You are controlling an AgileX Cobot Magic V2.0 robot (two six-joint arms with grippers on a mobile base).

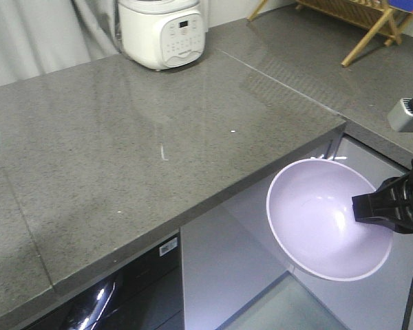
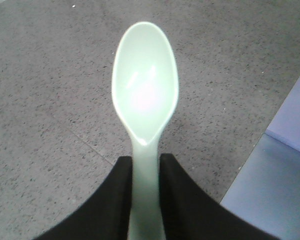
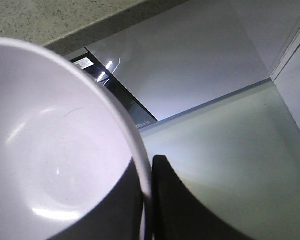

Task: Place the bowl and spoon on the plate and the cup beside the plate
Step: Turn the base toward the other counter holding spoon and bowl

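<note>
The bowl (image 1: 328, 220) is held off the countertop (image 1: 124, 158), out past its front right corner and above the cabinet fronts (image 1: 227, 268). Its rim is pinched by the right gripper (image 3: 147, 200), with one finger inside the wall and one outside, closed down to the thickness of the rim. The bowl is tilted so that its glossy inside is turned toward the front camera. Its upper edge is seen just beside the counter corner; whether they touch cannot be told.

The spoon (image 2: 145, 85) is clamped by its handle in the left gripper (image 2: 145, 167), the jaws pressed against both sides, hollow upward, over the speckled stone near a counter edge. A wide stretch of stone is left between spoon and bowl. A rice cooker (image 1: 164, 31) is set at the far edge, and a wooden rack (image 1: 361, 20) on the far right counter.
</note>
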